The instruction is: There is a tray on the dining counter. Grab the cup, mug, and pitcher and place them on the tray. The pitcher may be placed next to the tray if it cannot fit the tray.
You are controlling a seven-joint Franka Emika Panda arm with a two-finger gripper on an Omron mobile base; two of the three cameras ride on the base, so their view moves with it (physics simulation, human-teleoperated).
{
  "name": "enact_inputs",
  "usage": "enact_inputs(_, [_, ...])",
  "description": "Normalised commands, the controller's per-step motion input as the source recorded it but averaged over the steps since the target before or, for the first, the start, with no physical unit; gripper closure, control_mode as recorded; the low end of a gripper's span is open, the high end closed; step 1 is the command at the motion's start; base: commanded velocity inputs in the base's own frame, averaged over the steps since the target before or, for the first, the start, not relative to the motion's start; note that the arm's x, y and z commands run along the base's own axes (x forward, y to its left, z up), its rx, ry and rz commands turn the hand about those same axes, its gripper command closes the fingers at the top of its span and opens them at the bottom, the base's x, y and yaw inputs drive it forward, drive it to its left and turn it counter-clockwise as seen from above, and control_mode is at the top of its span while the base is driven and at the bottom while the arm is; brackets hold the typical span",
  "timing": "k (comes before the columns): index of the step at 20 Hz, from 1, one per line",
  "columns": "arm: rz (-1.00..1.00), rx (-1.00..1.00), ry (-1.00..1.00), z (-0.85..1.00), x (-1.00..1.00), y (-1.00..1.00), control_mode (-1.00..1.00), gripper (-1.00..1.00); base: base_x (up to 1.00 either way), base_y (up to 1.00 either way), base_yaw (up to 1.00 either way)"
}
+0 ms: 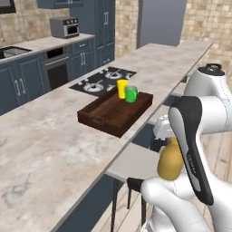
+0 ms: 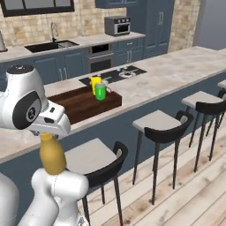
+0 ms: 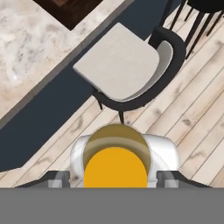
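I see a kitchen with tan stone-tile walls [image 2: 39,26] and dark blue cabinets [image 1: 22,81]. A sink [image 2: 50,45] sits under a window [image 2: 37,5], with an oven [image 2: 100,56] and a toaster oven [image 2: 117,25] nearby. Black stools [image 2: 161,126] with pale seats stand on the light wood floor [image 2: 176,194].

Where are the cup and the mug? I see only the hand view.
Observer: Both stand in the tray, at its far end, the cup beside the mug.
Operator: Is room left in the tray?
Observer: Yes, its near part is bare.
Operator: Is the pitcher upright?
Observer: Yes, the pitcher hangs upright in the claw, beside the counter, not over it.
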Motion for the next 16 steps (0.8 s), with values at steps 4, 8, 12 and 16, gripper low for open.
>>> enact_inputs(4, [0.0,0.0,0.0,0.0,0.0,0.0,1.0,1.0,0.46,-0.11,-0.36])
enact_inputs(8, [0.0,0.0,0.0,0.0,0.0,0.0,1.0,1.0,0.59,-0.21,-0.28])
enact_inputs(12, [0.0,0.0,0.0,0.0,0.0,0.0,1.0,1.0,0.84,-0.17,-0.15])
enact_inputs(16, [0.0,0.0,0.0,0.0,0.0,0.0,1.0,1.0,0.85,-0.19,-0.06])
